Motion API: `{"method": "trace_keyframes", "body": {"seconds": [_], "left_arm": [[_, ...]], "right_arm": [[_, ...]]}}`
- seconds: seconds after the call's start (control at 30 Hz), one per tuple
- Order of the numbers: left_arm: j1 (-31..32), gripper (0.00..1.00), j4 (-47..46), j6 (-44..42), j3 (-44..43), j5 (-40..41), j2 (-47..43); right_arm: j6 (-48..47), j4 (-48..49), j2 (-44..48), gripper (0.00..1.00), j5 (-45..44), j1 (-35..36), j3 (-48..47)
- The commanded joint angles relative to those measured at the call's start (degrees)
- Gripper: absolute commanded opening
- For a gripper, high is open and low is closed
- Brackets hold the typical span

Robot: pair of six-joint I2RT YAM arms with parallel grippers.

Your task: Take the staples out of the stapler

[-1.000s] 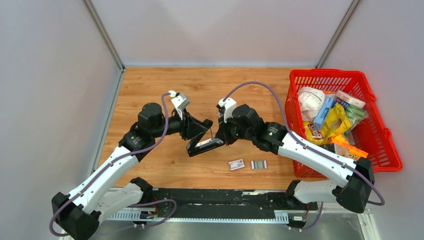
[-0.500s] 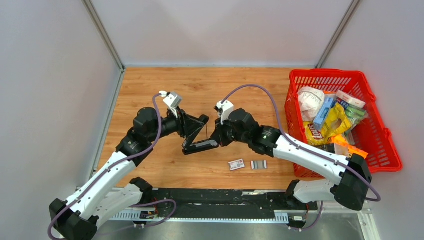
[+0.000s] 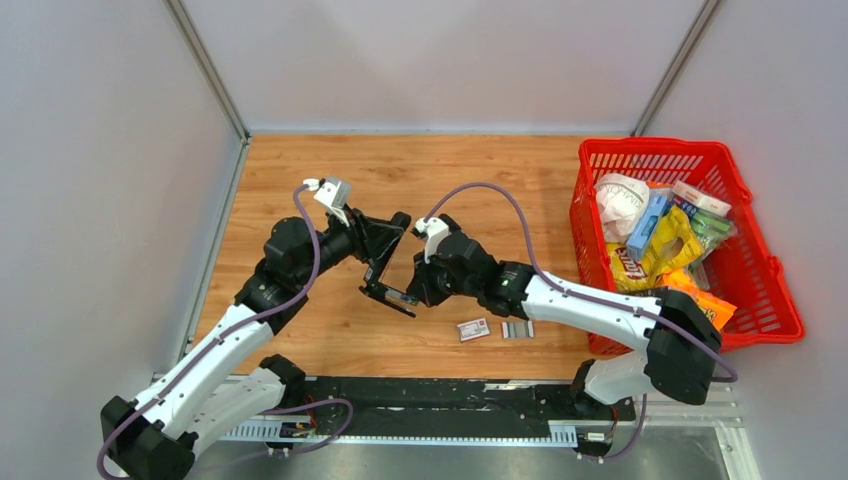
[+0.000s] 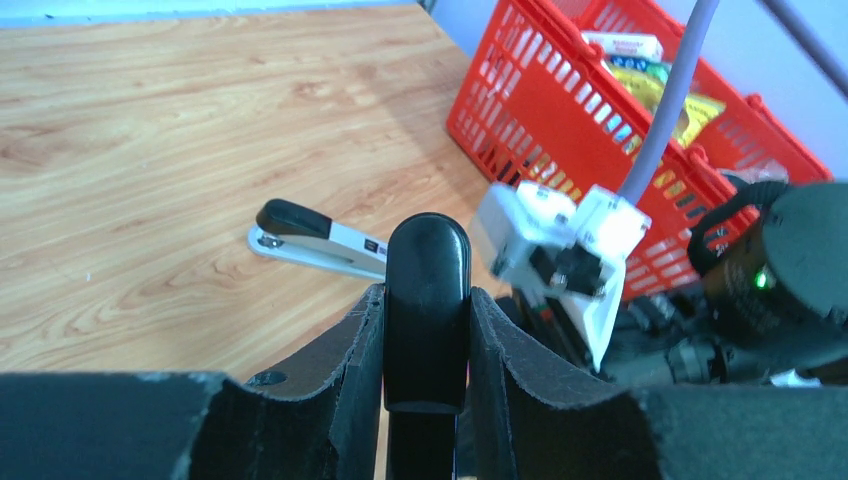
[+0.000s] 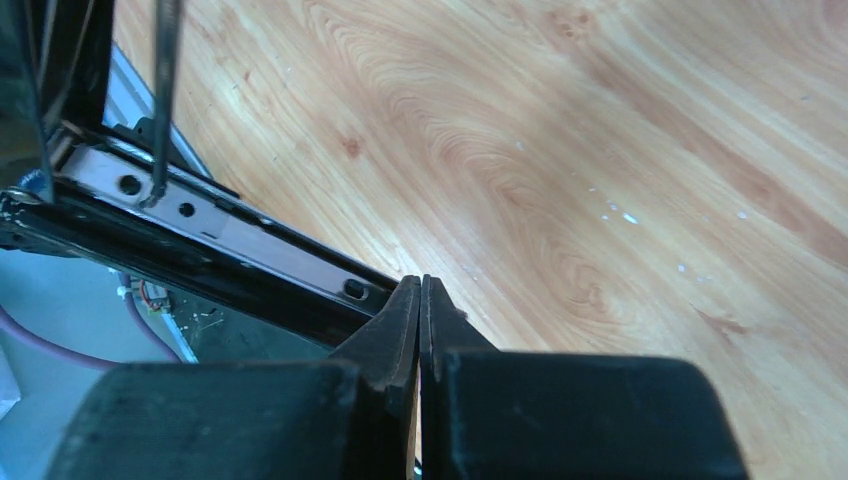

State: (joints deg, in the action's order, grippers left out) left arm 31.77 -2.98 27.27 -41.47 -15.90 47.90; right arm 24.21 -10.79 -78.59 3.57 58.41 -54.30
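The black stapler [image 3: 390, 296] is swung open above the table's middle. My left gripper [image 3: 384, 240] is shut on its black top cover [image 4: 428, 270]. A second stapler, silver with a black end [image 4: 300, 232], lies on the table beyond the fingers. My right gripper [image 3: 413, 289] is shut and empty. Its tips [image 5: 420, 284] touch the end of the stapler's metal magazine rail [image 5: 250, 245], where I see no staples. A short silvery strip of staples [image 3: 517, 329] lies on the wood to the right, clear of both grippers.
A small red-and-white box [image 3: 473, 329] lies just left of the strip. A red basket [image 3: 762, 305] full of packets stands at the right edge and shows in the left wrist view [image 4: 545, 120]. Grey walls close off the left, back and right.
Both grippers have moved apart. The stapler has swung open wider, its cover now steep and its lower part pointing down to the right. The strip and box have not moved.
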Motion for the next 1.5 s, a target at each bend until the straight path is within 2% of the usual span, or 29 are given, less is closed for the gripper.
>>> {"method": "trace_keyframes", "body": {"seconds": [0.0, 0.27, 0.9, 1.47], "left_arm": [[-0.13, 0.0, -11.43, 3.76, -0.1, 3.86, -0.7], [-0.13, 0.0, -11.08, 4.55, 1.31, 9.74, -0.79], [-0.13, 0.0, -8.53, 4.72, 0.52, 19.41, 5.54], [-0.13, 0.0, 2.45, 6.22, -3.35, 29.26, 13.8]], "right_arm": [[2.16, 7.09, -1.74, 0.0, 2.93, 2.05, 0.78], [2.77, 12.98, -3.5, 0.0, 4.16, 2.85, 0.69], [6.38, 26.86, -8.51, 0.0, 6.53, 2.93, 5.87], [10.51, 41.02, -14.75, 0.0, 11.37, 2.93, 9.92]]}}
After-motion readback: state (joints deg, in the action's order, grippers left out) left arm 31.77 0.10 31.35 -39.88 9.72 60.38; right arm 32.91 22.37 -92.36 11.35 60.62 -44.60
